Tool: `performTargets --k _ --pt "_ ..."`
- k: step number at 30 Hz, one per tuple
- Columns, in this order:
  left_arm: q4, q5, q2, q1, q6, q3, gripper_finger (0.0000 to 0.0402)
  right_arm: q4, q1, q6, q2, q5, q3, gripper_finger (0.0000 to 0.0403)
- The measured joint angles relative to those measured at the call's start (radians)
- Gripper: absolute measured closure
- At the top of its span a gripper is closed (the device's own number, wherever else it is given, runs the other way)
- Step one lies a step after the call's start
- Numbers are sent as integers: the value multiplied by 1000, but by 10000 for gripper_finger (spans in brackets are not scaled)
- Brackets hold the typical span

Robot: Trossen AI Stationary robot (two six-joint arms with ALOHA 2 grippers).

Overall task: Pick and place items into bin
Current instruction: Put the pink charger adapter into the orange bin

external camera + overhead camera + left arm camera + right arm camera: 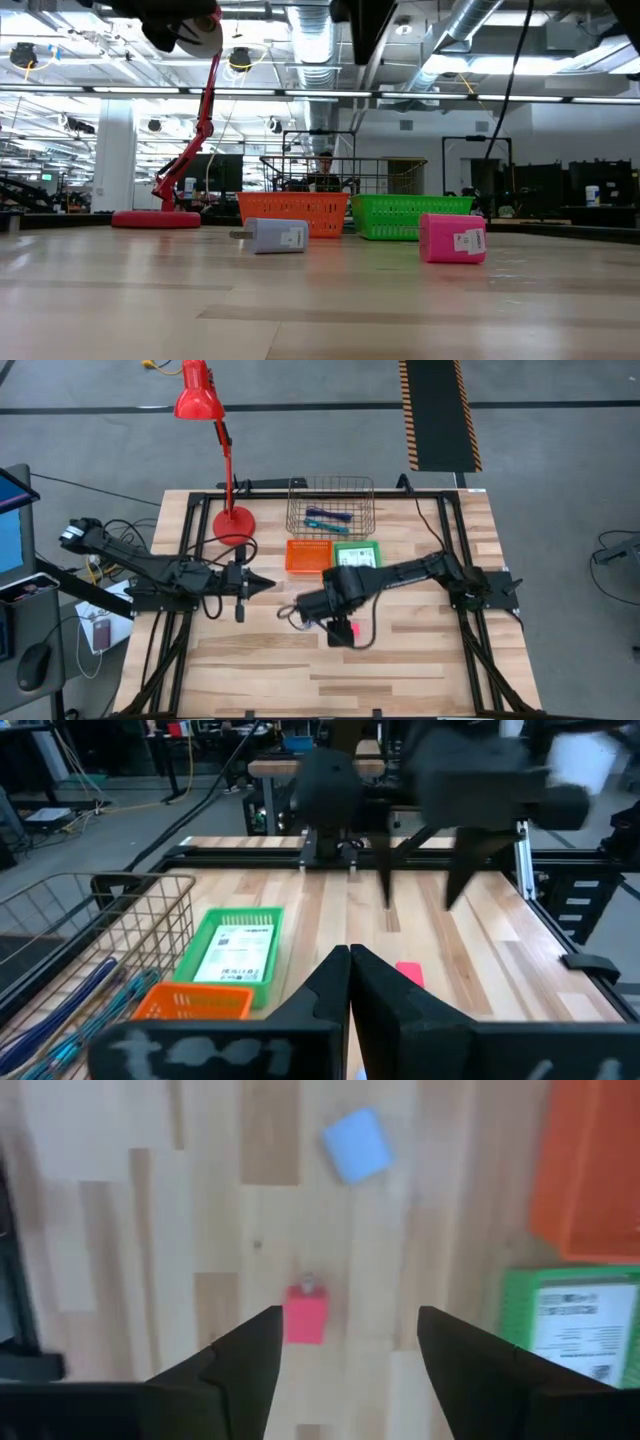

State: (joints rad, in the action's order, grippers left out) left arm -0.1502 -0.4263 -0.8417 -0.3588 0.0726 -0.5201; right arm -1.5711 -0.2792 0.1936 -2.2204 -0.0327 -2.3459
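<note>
A pink block (305, 1315) and a pale blue lump (356, 1145) lie flat on the wooden table (400, 660), apart from each other. My right gripper (345, 1350) hangs open well above them and points straight down. The pink block shows between its fingers, nearer one of them. In the low view the lump (275, 235) and the block (452, 238) rest on the table with nothing touching them. My left gripper (262, 585) is shut on nothing and is held level over the table's left part. Blue and teal cables (328, 517) lie in the wire bin (330, 485).
An orange basket (308, 555) and a green basket (372, 546) holding a white printed card pack (355, 557) stand in front of the wire bin. A red desk lamp (232, 525) stands at the far left. Bare table lies toward the near edge.
</note>
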Motion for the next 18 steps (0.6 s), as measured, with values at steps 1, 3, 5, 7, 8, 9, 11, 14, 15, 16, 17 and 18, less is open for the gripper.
performTargets --k 1,3,5,7,8,9,11,14,15,16,17,18 --pt "-14 1 -12 0 -1 0 401 0 -16 12 0 -10 0 177" --pt "-37 1 -30 0 -3 0 402 2 -49 35 0 -51 9 181" --pt "-44 1 -41 0 -4 0 401 -1 -81 55 0 -91 24 187" --pt "-44 2 -44 0 -5 0 401 0 -111 83 0 -123 44 193" --pt "-44 1 -44 0 -5 0 401 0 -124 97 0 -135 55 196" --pt "-44 1 -44 0 -4 0 401 1 -135 113 -1 -151 71 198" --pt "-44 2 -44 0 -2 0 402 -1 -156 144 -1 -180 102 202" --pt "-44 2 -44 0 1 0 401 -1 -184 185 -1 -227 155 207" --pt "-44 2 -44 0 5 0 401 0 -193 204 -1 -248 173 207" --pt "-43 2 -44 0 12 0 401 1 -203 223 -1 -271 192 208" --pt "-43 2 -44 0 17 0 401 0 -213 236 -1 -292 210 209" --pt "-44 2 -44 0 20 0 402 1 -224 251 4 -310 231 209"
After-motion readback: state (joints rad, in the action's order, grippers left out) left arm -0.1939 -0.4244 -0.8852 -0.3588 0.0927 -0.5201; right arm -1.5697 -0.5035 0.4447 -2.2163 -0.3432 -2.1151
